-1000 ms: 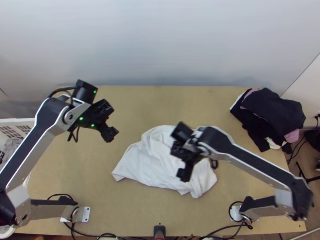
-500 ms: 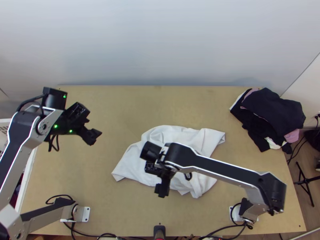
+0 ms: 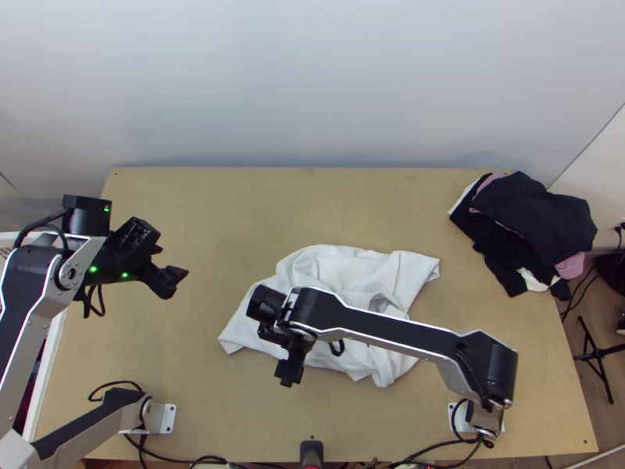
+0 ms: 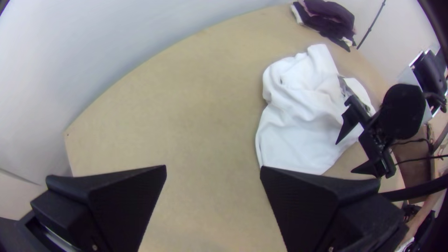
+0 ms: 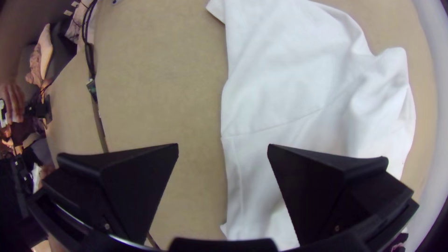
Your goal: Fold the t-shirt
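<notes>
Spread wide and empty, the right claw (image 5: 223,145) hangs by the near edge of the white t-shirt (image 3: 258,313), which lies rumpled across the middle of the counter (image 3: 234,211), while the left claw (image 4: 213,166), also parted and empty, is off to the left over bare wood. I'd say the step is to get hold of that edge and open the cloth out, so I'd come down low, work one finger just under it and pinch lightly, minding not to gather extra layers. Then the left one could take a far corner, both drawing slowly apart until the creases ease.
</notes>
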Tool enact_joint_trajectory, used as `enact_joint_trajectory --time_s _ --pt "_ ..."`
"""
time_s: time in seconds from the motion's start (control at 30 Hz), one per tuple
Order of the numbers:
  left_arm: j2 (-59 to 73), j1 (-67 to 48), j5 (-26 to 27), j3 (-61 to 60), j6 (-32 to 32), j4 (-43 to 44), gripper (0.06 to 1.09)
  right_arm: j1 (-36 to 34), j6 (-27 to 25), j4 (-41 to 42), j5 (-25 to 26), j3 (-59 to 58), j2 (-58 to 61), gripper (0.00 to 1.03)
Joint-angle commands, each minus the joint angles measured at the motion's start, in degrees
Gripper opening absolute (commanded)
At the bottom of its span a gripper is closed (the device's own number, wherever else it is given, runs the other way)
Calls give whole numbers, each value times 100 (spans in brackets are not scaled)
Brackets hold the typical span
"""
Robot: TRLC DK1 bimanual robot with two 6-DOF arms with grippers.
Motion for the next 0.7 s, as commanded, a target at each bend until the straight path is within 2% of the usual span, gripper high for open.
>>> enact_joint_trajectory --time_s 0.0,0.27,0.67 --pt "-94 90 81 -166 31 59 104 65 190 168 78 5 310 88" --pt "-129 187 98 -228 84 103 104 214 278 282 289 -241 345 88" --pt "-217 310 160 -333 84 120 104 329 366 775 922 -619 363 87"
